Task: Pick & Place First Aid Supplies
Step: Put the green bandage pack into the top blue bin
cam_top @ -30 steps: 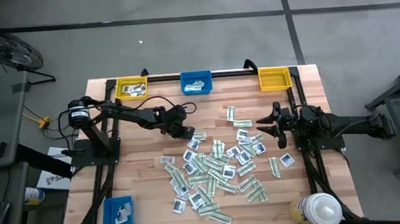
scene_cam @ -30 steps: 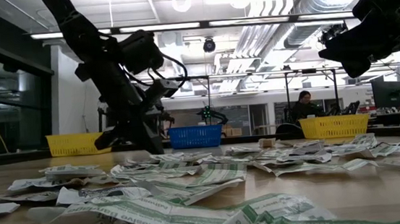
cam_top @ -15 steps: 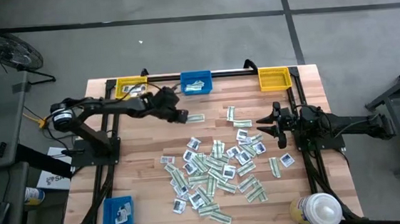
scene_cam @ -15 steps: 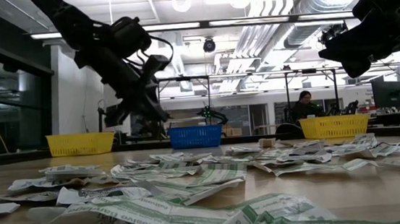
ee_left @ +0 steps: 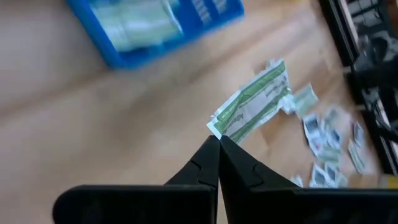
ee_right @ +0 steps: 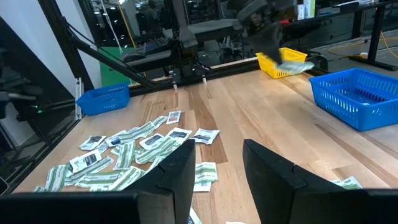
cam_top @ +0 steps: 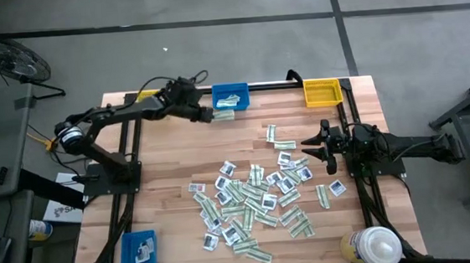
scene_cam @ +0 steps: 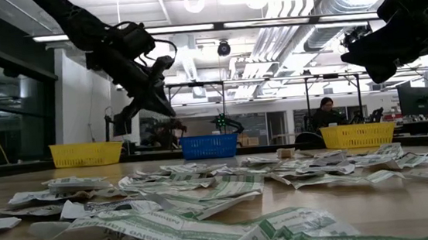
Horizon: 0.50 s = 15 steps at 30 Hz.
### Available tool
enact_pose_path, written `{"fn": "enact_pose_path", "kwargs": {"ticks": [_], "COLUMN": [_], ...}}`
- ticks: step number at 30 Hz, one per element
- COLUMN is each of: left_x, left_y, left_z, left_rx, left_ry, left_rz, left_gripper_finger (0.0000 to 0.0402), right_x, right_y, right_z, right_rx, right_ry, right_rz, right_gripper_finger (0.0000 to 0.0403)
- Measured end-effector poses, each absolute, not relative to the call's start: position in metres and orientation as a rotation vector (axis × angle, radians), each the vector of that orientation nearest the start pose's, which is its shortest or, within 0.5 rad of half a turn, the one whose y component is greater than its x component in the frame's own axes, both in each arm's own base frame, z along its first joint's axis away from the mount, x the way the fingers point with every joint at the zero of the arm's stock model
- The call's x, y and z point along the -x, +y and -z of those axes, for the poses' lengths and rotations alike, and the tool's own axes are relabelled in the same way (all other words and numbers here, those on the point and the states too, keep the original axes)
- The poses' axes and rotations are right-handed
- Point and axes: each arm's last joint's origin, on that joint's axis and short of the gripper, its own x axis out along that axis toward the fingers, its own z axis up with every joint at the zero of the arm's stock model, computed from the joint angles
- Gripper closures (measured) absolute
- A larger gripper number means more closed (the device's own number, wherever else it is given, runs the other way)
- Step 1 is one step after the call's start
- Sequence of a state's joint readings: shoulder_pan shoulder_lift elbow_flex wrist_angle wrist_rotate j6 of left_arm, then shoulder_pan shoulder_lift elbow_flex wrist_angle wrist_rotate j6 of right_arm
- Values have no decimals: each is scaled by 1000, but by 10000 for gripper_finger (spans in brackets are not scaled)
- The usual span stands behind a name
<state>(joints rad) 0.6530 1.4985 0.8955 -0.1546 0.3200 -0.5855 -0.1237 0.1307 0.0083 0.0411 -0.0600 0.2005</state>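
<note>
Green-and-white strip packet (ee_left: 254, 102) was clamped between the closed fingers of the left end effector (cam_top: 203, 115), which hung above the far part of the table (cam_top: 170, 166), just left of the blue bin (cam_top: 231, 97) at the far edge. In the left wrist view the packet projected beyond the fingertips (ee_left: 217, 144), with the blue bin and its green-and-white contents visible past it. The remaining first aid supplies (cam_top: 253, 199) lay scattered flat over the middle and near-right area of the table, a mix of squarish white packets and narrow green-and-white strips. The right end effector (cam_top: 310, 148) hovered at the right side of the pile, its fingers (ee_right: 176, 171) apart and holding nothing. A yellow bin (cam_top: 322, 92) stood at the far right edge, a second blue bin (cam_top: 139, 251) at the near left corner, and a white-capped bottle (cam_top: 372, 247) at the near right corner.
</note>
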Motion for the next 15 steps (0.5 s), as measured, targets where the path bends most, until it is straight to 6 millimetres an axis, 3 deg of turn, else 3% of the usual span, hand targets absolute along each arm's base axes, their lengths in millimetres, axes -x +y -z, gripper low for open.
{"fn": "enact_pose_path", "kwargs": {"ticks": [5, 15], "left_x": [-252, -292], "left_y": [199, 238], "left_z": [-218, -222], "left_rx": [845, 764], "left_ry": [587, 674], "left_rz": [-602, -702], "left_gripper_finger": [401, 401], "right_x": [-104, -104], "right_y": [-11, -11], "right_z": [-160, -160], "right_rx": [-208, -208], "right_ry": [74, 74], "right_rz": [72, 71], "right_gripper_finger": [274, 274]}}
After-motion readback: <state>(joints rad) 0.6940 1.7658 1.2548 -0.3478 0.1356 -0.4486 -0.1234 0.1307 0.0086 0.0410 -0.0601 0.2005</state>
